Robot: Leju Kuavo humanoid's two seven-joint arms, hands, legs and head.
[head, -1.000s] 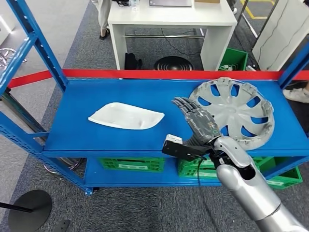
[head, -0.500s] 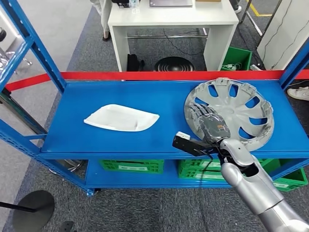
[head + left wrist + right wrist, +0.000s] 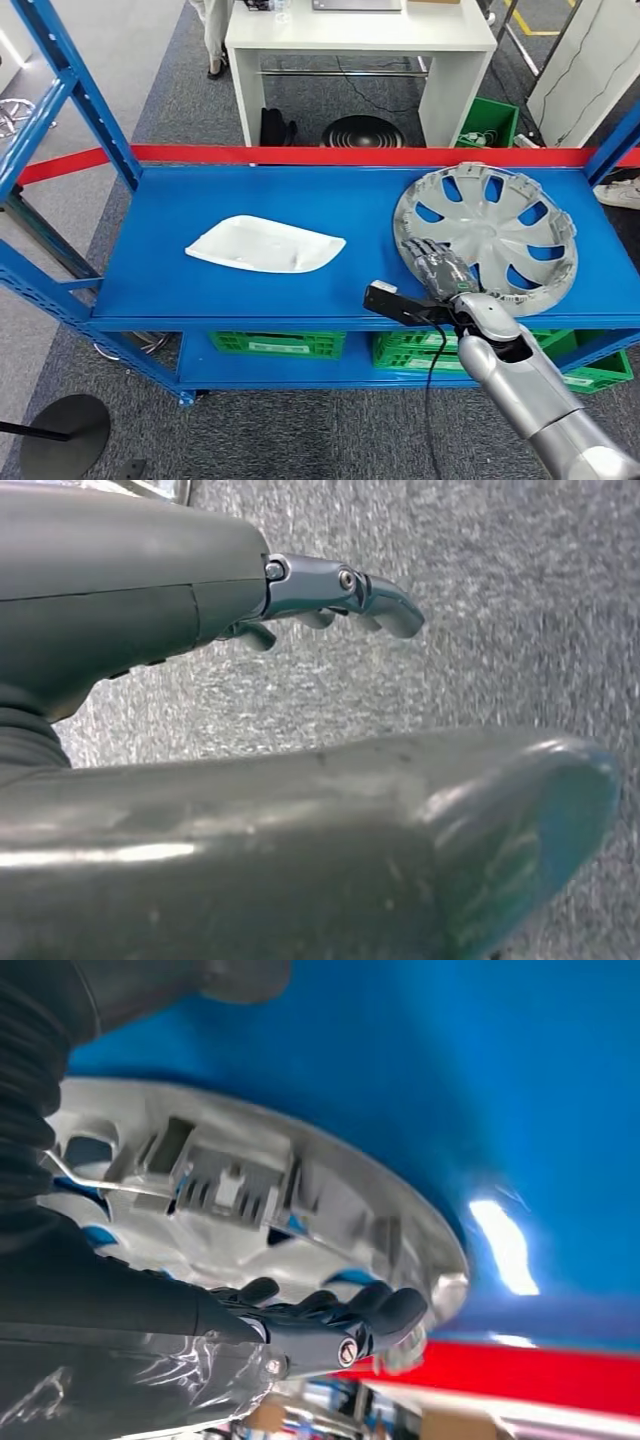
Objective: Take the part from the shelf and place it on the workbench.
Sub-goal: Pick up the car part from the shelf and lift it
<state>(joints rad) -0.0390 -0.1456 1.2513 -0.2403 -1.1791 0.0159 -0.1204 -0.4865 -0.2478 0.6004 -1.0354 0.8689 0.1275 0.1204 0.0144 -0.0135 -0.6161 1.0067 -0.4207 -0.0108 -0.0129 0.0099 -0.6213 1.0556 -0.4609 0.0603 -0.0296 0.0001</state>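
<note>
blue shelf (image 3: 249, 290) | grey carpet (image 3: 302, 430) | white table (image 3: 355, 40) behind

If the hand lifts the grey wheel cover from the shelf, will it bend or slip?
The wheel cover looks like thin moulded plastic with ribs and clips underneath, so probably light and fairly stiff. Held at one rim by the right hand, the wide disc may tilt. Its smooth surface could slip.

Hubcap (image 3: 487, 232) rim partly behind right hand (image 3: 441, 272)
</note>
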